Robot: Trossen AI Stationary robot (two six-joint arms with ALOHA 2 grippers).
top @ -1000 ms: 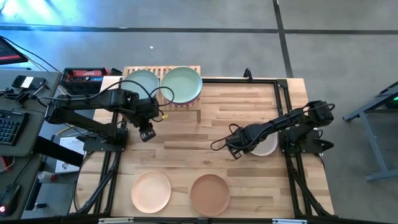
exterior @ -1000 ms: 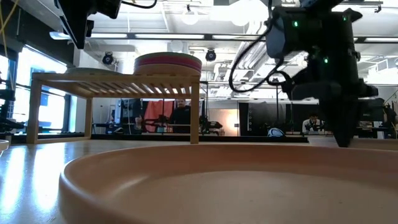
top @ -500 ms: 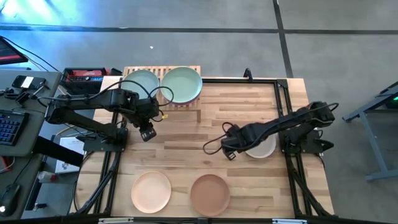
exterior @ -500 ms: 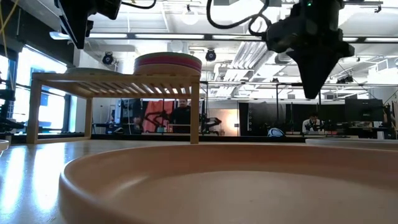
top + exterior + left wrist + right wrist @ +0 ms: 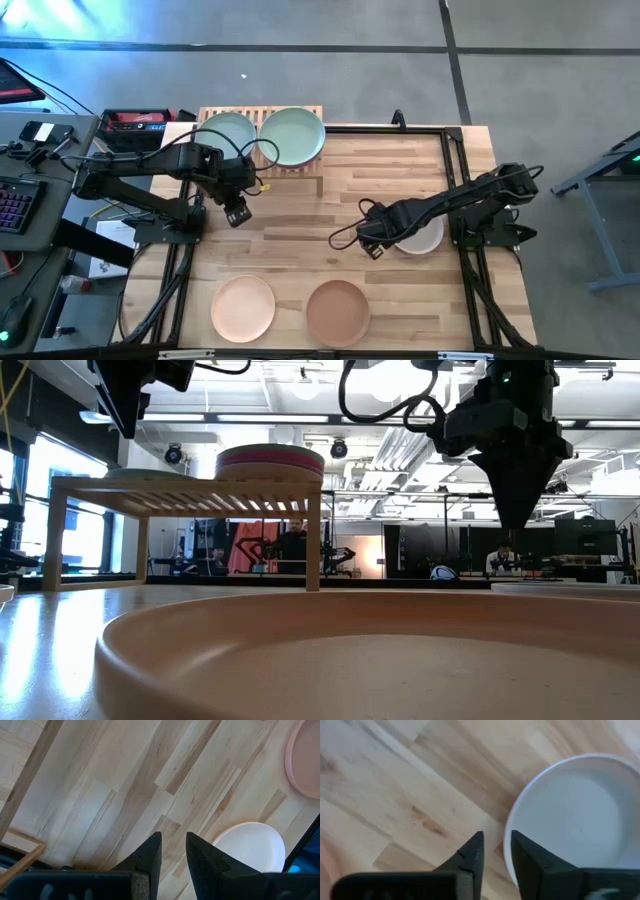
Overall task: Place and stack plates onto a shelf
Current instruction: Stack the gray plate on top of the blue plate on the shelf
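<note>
The shelf (image 5: 262,140) stands at the table's far left and bears a single grey-teal plate and a stack of plates, the top one mint green (image 5: 292,134); the low view shows magenta in the stack (image 5: 270,460). A cream plate (image 5: 424,238) lies flat at the table's right. My right gripper (image 5: 372,244) hangs above the table beside that plate's left rim (image 5: 512,837), pointing down, its fingers slightly apart with nothing between them. A peach plate (image 5: 243,307) and a brown plate (image 5: 337,311) lie near the front edge. My left gripper (image 5: 237,213) hovers in front of the shelf, open and holding nothing.
Bare wood lies between the two arms in the table's middle (image 5: 310,225). A black frame (image 5: 455,140) runs along the table's right and far sides. A desk with a keyboard (image 5: 15,200) stands off the table's left. People show in the room behind, in the low view.
My right gripper has risen from just above the table beside the cream plate to well clear of it, and has shifted a little toward the table's left. The cream plate lies flat where it was. My left arm has kept still.
</note>
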